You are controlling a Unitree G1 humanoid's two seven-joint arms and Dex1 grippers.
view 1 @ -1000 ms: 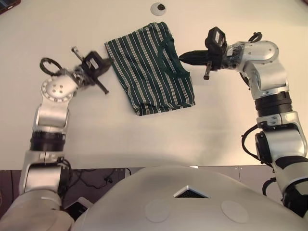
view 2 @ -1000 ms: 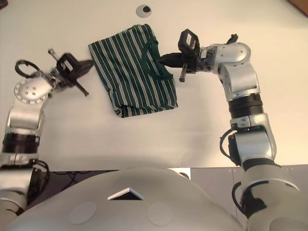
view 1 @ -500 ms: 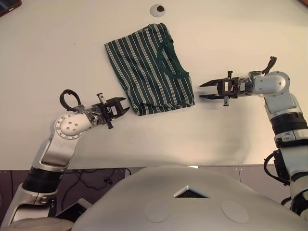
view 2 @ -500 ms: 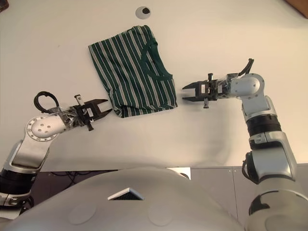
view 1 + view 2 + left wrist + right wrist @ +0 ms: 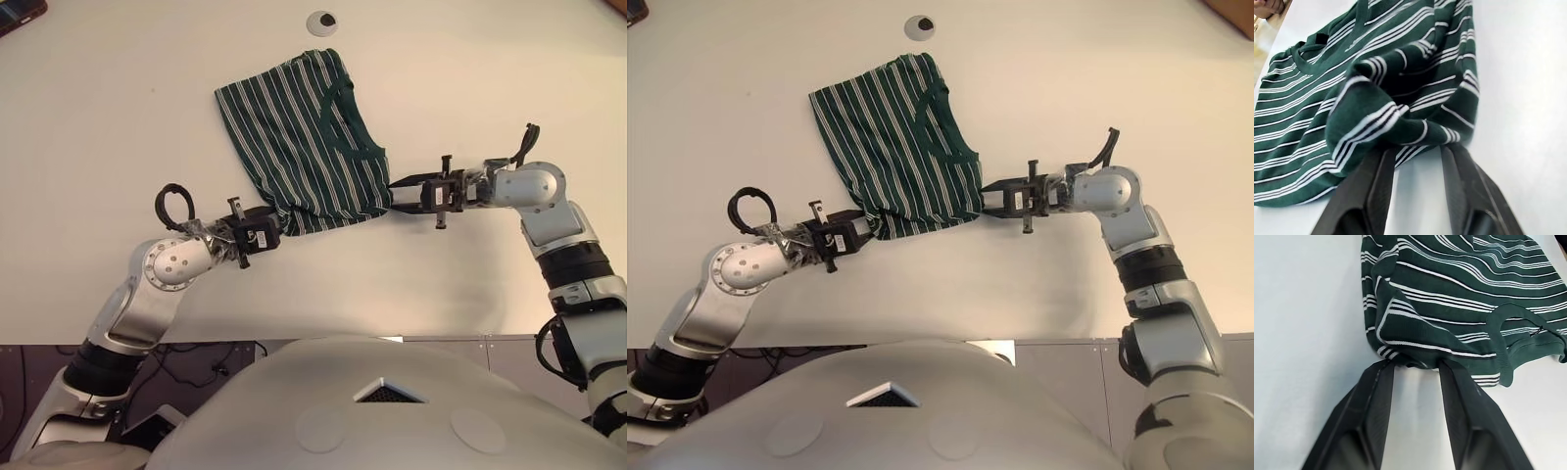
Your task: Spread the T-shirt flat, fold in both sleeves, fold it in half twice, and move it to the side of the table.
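Closing in from both sides, the left end effector [image 5: 277,221] and right end effector [image 5: 394,194], fingers narrowly parted, now reach the lower corners of the folded T-shirt [image 5: 309,137] at upper centre of the surface [image 5: 118,117]; a two-corner grasp for the next fold seems imminent.

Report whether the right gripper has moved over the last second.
Yes. The right gripper has come toward the robot along the right edge of the T-shirt, from beside the collar to the near right corner.
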